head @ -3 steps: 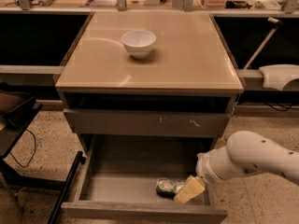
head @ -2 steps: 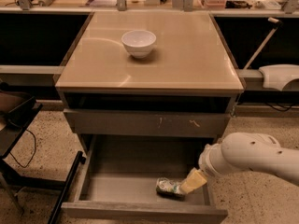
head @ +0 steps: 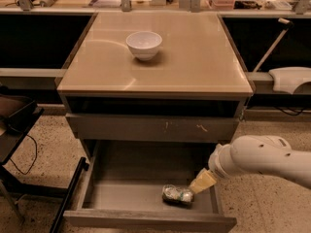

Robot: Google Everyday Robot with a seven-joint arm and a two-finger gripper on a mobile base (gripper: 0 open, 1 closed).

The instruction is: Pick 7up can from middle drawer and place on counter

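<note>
Bowl (head: 144,43) empty near counter (head: 194,67) back edge; 7up can (head: 177,194) lying in open middle drawer (head: 121,198), front-right; gripper (head: 200,182) at can's right end, grip state cannot tell.

No text, brand or number readable, even on can (head: 177,194). My tool (head: 200,183) inside middle drawer (head: 124,194), just beside can.

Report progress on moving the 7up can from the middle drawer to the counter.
Done: the middle drawer stands pulled open. Now: the gripper is down inside it, at the right end of the 7up can, which lies on its side on the tray. Left: lift it out and set it on the counter, where a white bowl stands.
</note>
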